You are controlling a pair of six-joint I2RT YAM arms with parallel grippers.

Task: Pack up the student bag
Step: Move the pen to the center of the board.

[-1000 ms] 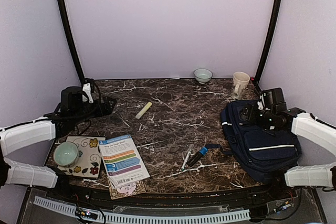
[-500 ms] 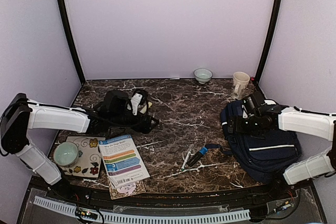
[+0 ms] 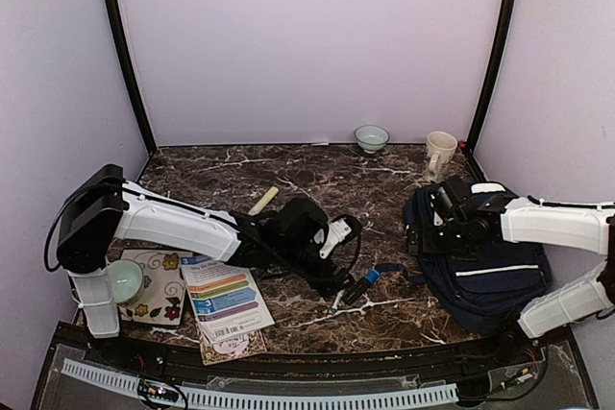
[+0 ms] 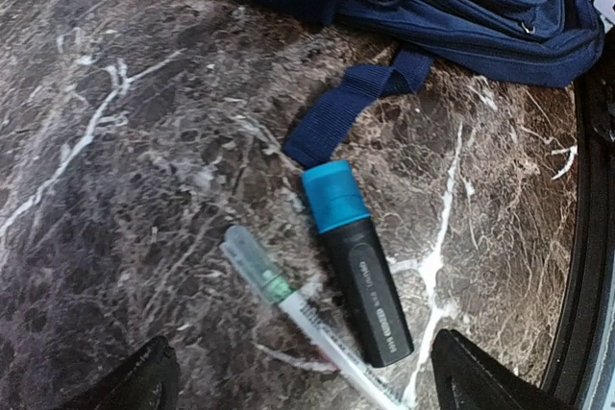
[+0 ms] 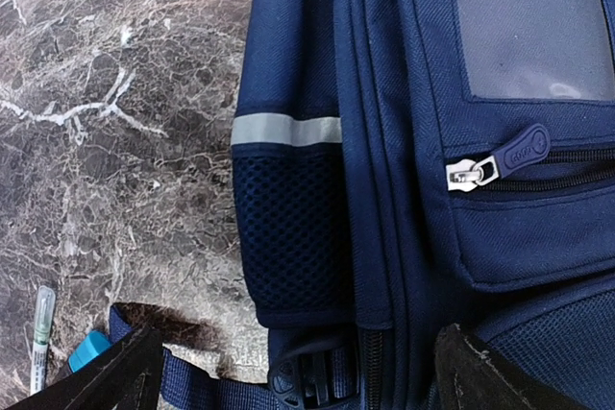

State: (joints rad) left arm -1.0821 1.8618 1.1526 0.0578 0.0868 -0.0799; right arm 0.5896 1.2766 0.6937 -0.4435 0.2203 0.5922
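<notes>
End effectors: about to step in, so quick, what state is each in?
Left end effector: open, empty, above the marker.
Right end effector: open, empty, over the student bag.

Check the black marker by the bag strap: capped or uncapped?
Capped. The black marker lies flat, its blue cap seated over one end; no tip shows.

Soft, even overhead light fills the scene, leaving only faint shadows on the marbled bench [image 3: 384,189]. The top view is slightly grainy, the left wrist view a little blurred, the right wrist view crisp on the student bag [image 5: 384,237].
</notes>
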